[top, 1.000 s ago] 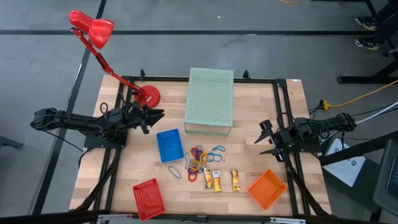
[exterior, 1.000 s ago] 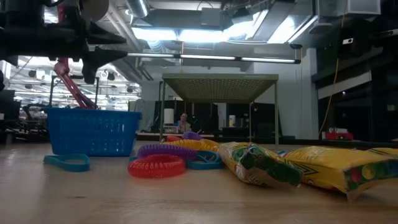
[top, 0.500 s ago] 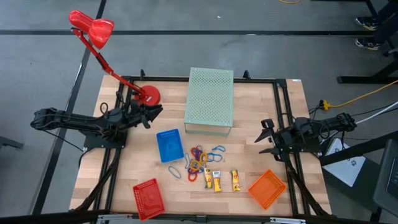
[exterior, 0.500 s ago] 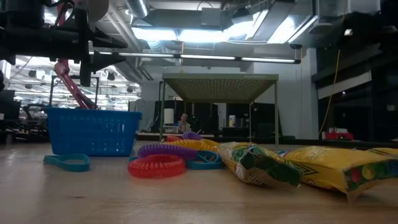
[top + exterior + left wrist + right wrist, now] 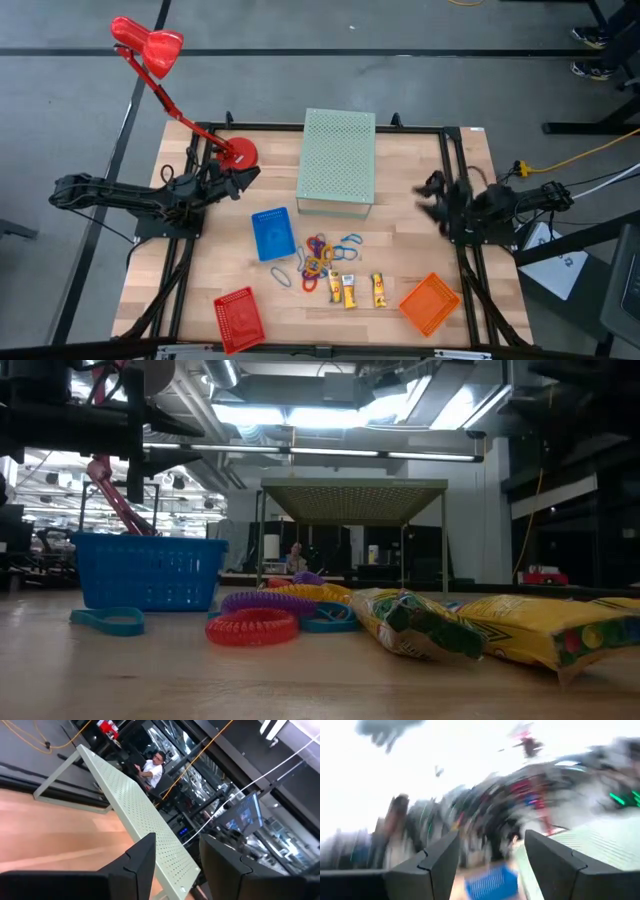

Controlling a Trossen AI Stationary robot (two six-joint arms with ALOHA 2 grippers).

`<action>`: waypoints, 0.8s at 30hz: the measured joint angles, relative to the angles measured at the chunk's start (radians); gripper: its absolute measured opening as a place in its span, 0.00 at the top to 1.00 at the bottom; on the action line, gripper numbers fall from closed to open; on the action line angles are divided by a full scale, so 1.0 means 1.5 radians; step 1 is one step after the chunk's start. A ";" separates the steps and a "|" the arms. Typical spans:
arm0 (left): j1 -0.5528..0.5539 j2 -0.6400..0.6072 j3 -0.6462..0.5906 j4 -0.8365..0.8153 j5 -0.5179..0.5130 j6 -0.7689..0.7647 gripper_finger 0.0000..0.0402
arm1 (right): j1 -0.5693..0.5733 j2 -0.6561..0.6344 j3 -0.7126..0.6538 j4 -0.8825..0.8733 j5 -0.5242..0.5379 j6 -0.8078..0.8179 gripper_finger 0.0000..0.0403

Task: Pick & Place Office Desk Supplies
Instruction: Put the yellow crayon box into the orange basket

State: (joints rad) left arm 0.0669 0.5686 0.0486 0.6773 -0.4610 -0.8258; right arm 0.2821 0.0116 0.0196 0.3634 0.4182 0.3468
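The office desk supplies lie loose on the table's near middle: a heap of red, blue, orange and purple loops (image 5: 320,255) (image 5: 265,615) and three yellow oblong packets (image 5: 364,290) (image 5: 480,625) lying flat. My left gripper (image 5: 250,175) (image 5: 177,845) hovers open above the table's left side, pointing at the green perforated box (image 5: 337,160). My right gripper (image 5: 428,195) (image 5: 491,837) hovers open above the right side, blurred, pointing toward the table's middle. Neither touches anything.
A blue basket (image 5: 273,233) stands left of the loops, a red basket (image 5: 238,320) near the front left, an orange basket (image 5: 429,303) at the front right. A red desk lamp (image 5: 150,50) has its base (image 5: 238,153) at the far left. A person sits far behind the table (image 5: 152,765).
My right gripper has rolled about its own axis and tipped upward, rising a little and swinging toward the far edge; it stays open. My left gripper has rolled in place, still open. The supplies have not moved.
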 joint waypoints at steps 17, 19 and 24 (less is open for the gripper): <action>0.000 0.001 0.000 -0.002 0.055 -0.011 0.63 | 0.000 0.005 0.000 -0.060 0.483 0.292 0.44; 0.000 0.001 0.000 -0.003 0.055 0.001 0.63 | -0.001 0.005 0.000 -0.055 0.488 0.291 0.44; 0.000 0.001 0.000 -0.020 0.049 -0.019 0.63 | -0.001 0.005 0.000 -0.050 0.511 0.370 0.44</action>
State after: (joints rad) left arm 0.0670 0.5701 0.0490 0.6473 -0.3878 -0.8543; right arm 0.2813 0.0185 0.0196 0.2886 1.1848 0.9017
